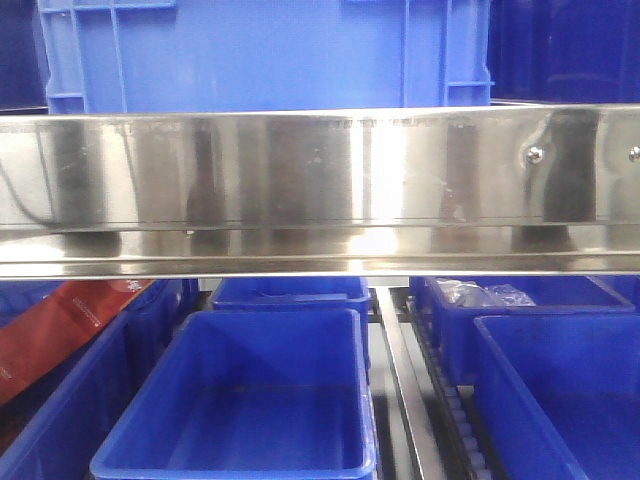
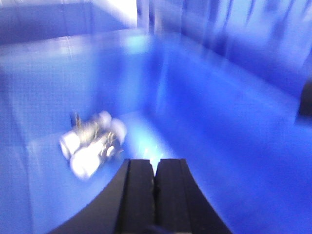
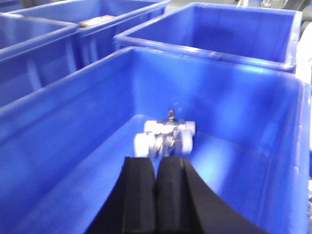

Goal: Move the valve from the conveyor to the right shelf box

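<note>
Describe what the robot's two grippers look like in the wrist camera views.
Only the fingers show. The left gripper has two matte black fingers with flat inner faces and outward-curving outer edges. The right gripper looks the same: two black, smooth fingers flaring wider toward the base. No cables, markings or arm links are visible.

You face a steel shelf rail (image 1: 320, 185) across the middle | blue crate (image 1: 265, 55) above it | open blue bins (image 1: 235, 405) below, near | red package (image 1: 60, 335) lower left | clear bag (image 1: 485, 294) in far right bin
</note>
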### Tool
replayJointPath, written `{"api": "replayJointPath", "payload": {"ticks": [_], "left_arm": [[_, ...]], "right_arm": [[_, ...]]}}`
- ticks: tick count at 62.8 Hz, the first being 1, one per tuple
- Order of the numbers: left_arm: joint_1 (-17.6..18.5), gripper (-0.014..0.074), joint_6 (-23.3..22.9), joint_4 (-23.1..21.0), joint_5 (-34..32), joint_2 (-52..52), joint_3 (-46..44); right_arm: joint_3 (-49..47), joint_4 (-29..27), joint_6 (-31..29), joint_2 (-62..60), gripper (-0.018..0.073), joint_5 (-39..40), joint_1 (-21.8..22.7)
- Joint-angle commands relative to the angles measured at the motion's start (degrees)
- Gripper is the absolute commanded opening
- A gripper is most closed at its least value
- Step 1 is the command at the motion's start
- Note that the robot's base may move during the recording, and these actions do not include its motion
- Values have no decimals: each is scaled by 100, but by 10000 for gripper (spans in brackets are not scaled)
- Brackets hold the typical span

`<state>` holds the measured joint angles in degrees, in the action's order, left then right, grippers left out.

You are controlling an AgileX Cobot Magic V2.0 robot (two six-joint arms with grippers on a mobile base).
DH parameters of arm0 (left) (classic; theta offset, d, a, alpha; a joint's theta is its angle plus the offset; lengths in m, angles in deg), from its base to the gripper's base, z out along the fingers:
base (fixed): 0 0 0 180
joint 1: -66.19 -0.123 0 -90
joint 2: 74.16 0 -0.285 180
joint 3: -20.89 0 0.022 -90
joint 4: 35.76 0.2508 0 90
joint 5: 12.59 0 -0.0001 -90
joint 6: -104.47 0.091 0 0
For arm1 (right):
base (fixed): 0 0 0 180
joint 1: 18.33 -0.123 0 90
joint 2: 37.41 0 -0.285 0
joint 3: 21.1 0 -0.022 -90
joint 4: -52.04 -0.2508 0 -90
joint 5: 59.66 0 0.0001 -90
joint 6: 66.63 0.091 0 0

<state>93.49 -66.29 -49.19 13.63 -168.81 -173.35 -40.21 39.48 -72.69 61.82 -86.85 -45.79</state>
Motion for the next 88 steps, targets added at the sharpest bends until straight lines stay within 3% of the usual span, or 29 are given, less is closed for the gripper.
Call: {"api": "replayJointPath", "payload": {"ticks": [1,21,36,48,60,71,88], "left_arm": [[52,-111,-92,-49,-453,557,328],[-67,-111,-103,-67,-1415,2460,2666],[-650,-111,-103,-101,-1440,3870,4288],[-884,-111,-103,-101,-1341,5029,5338],[-883,-111,-103,-101,-1337,6033,6010],[-883,-111,-103,-101,-1368,6391,6037],[-883,-111,-103,-101,-1368,6439,6037]], "right_arm": [[109,-54,-6,-421,-162,110,33],[2276,-54,-6,-1899,-162,1863,33],[4425,-54,-6,-3490,-162,3067,33],[5747,-54,-6,-4823,-162,2970,33],[6641,-54,-6,-6122,-162,2303,33],[6758,-54,-6,-6868,-162,1834,33],[6758,-54,-6,-7268,-162,1821,33]]}}
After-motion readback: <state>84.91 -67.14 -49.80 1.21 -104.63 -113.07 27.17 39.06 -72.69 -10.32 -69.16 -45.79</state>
